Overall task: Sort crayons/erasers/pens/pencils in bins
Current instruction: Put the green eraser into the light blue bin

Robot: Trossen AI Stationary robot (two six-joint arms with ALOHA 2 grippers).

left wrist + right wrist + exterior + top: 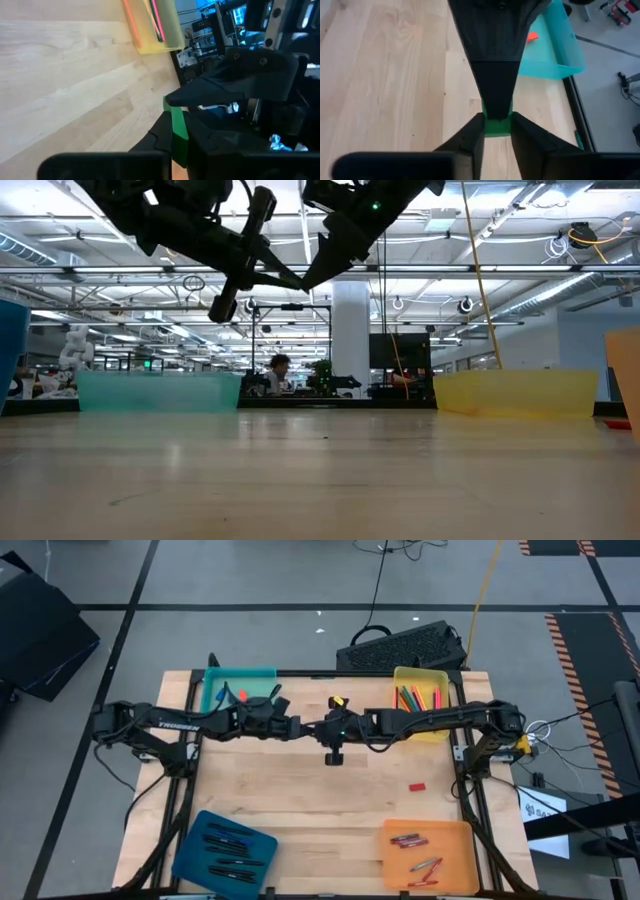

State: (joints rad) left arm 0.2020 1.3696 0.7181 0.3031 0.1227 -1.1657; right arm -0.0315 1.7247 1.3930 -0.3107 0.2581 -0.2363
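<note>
Green eraser [496, 126] partly covered by left gripper [496, 107] fingers; much of its length showing in left wrist view. Blue bin [224, 851] cut off by bottom edge in high view. Orange bin [626, 375] cropped at edge in low view. Teal bin [238, 688] contents partly hidden under left arm.

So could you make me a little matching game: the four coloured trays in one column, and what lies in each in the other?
Trays:
1. teal bin
2. yellow bin
3. dark blue bin
4. orange bin

Contents:
A. dark pens
B. short red crayons
C. long bright pencils
D. small erasers

Pairs: 1-D, 2-C, 3-A, 4-B
</note>
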